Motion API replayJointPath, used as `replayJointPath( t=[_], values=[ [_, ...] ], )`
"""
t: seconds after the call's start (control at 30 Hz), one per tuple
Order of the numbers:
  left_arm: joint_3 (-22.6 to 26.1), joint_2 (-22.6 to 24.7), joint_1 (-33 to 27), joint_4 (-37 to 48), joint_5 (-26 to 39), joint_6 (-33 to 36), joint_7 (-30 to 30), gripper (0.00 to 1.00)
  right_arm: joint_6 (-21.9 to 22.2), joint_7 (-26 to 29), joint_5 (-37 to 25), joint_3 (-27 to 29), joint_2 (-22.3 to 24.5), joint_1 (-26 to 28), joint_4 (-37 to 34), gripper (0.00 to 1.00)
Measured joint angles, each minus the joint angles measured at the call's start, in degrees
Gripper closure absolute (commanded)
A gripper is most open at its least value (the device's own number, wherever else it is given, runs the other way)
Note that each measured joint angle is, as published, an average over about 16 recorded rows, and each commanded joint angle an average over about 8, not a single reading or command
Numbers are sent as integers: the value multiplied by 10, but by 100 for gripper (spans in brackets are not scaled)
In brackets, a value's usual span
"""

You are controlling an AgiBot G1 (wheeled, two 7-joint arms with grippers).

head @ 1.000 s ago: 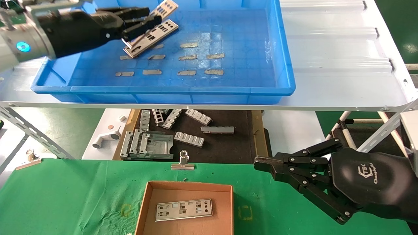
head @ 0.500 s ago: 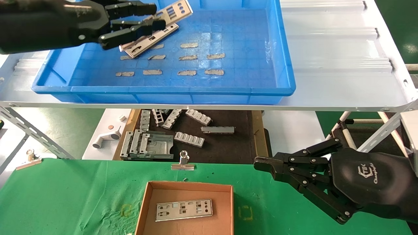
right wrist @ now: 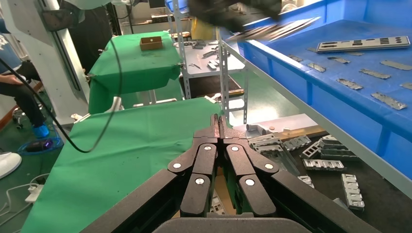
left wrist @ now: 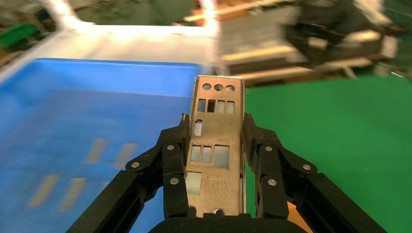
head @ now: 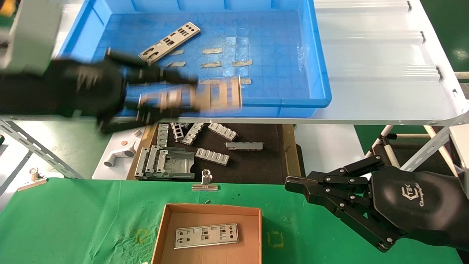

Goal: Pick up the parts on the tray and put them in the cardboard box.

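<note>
My left gripper (head: 161, 91) is shut on a silver punched plate (head: 205, 96) and carries it over the front rim of the blue tray (head: 318, 73), blurred by motion. In the left wrist view the plate (left wrist: 216, 145) sits flat between the fingers (left wrist: 175, 150). A second plate (head: 169, 42) lies in the tray's far left part. A third plate (head: 206, 235) lies in the cardboard box (head: 163, 227) on the green cloth. My right gripper (head: 293, 185) is shut and empty, parked to the right of the box.
Tan tape strips (head: 211, 65) lie on the tray floor. Below the white shelf (head: 384, 91), grey ribbed brackets (head: 211, 156) lie on a dark mat. A binder clip (head: 205, 183) sits at the cloth's far edge, another clip (head: 33, 179) at the left.
My left gripper has lifted one plate from the tray's far left and swung it down toward the tray's front rim. The other plate stays in the tray. The right arm has not moved.
</note>
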Motion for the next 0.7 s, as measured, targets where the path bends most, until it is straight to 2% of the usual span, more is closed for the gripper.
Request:
replayJointPath(
  t=[0.17, 0.3, 0.47, 0.7],
  values=[
    [35, -51, 43, -121, -42, -12, -34, 100, 0, 0, 0, 0, 0, 0, 0, 100],
    [56, -76, 73, -186, -47, -29, -46, 100, 0, 0, 0, 0, 0, 0, 0, 100],
    [79, -91, 117, -246, -30, -63, -54, 100, 0, 0, 0, 0, 0, 0, 0, 100],
    [108, -88, 187, -296, 16, -135, -54, 100, 0, 0, 0, 0, 0, 0, 0, 100]
  ],
)
